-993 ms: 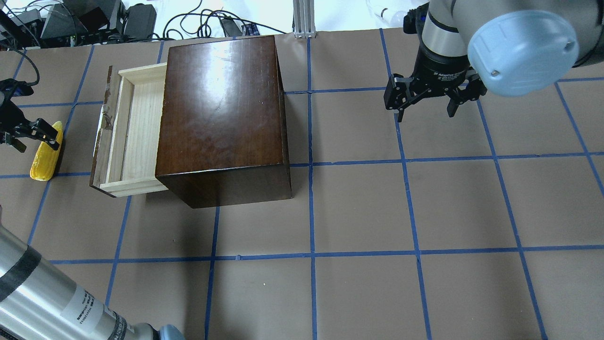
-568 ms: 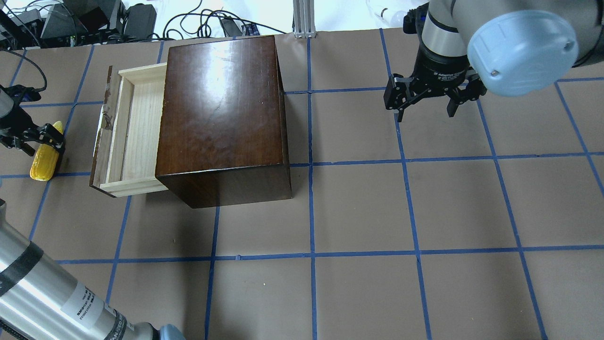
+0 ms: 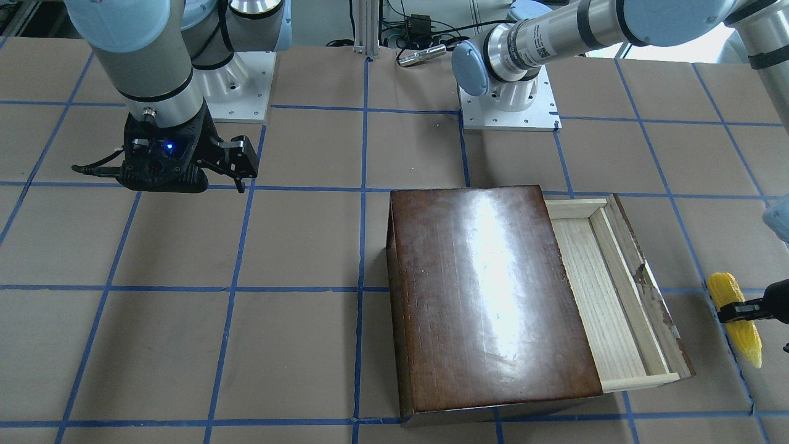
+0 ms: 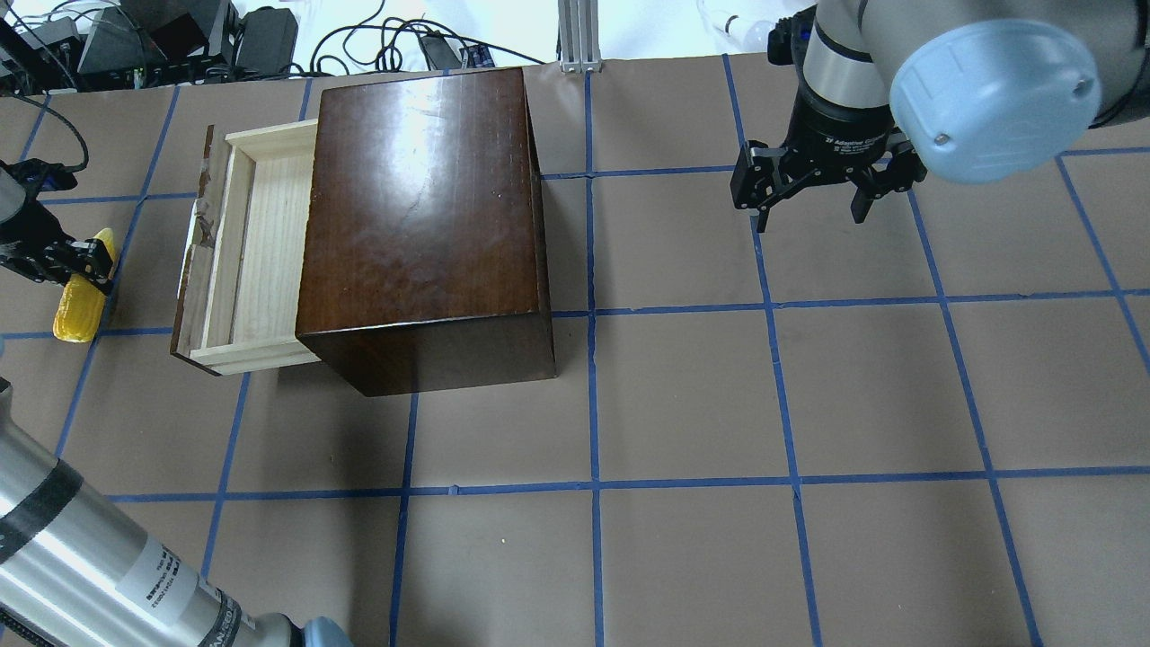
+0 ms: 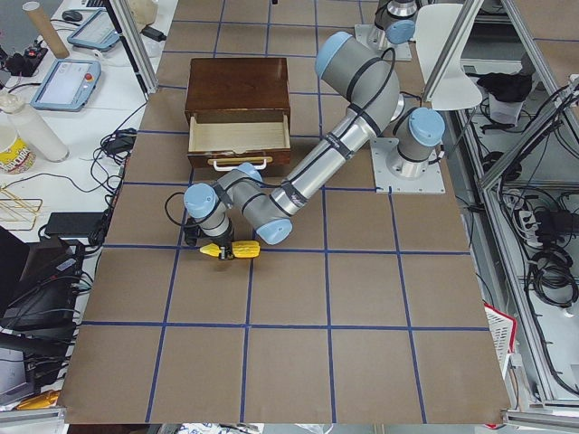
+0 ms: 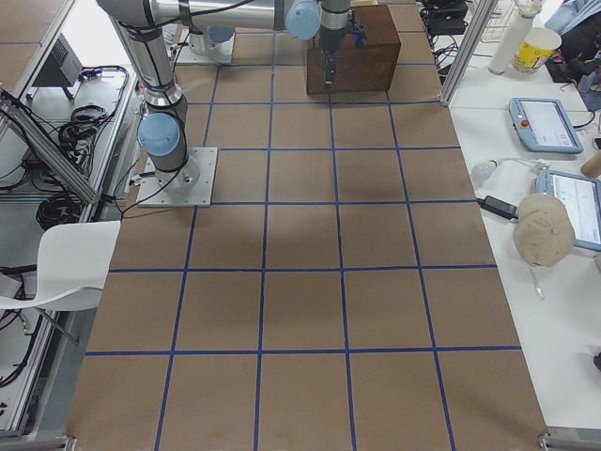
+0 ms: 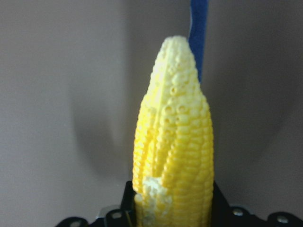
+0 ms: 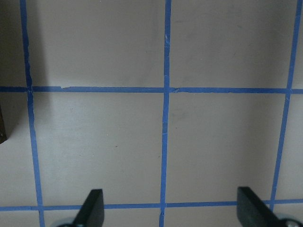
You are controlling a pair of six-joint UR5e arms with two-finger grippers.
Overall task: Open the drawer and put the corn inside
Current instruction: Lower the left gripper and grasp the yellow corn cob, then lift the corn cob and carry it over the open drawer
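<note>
Two tools in view, one of them working.

Left edge of the bench [image 4: 683, 386], far half: the left tool [image 4: 85, 263] is closing across the middle of the corn [image 4: 74, 314]. A second ago its fingers stood wide on either side of the cob. They have since closed in, and the cob has shifted a little toward the left edge. The left wrist view shows the cob standing up out of the tool, pale tip away from the camera, its shadow thrown off to one side. Judgement: grasp still closing, lift not yet started. The cob has not left the surface.

Next along: the drawer [image 4: 260, 261] stands pulled out toward the left edge, plank bottom bare, nothing in it. It has not moved over the last second. The opening step looks done. The box [image 4: 422, 207] sits against the far edge, left of centre.

Right half, near the far edge: the right tool [image 4: 810, 216] hangs above the bench with fingers spread, holding nothing, unmoved.

What remains after the grasp is a lift and a short carry rightward over the chipped front panel, then a release inside.
</note>
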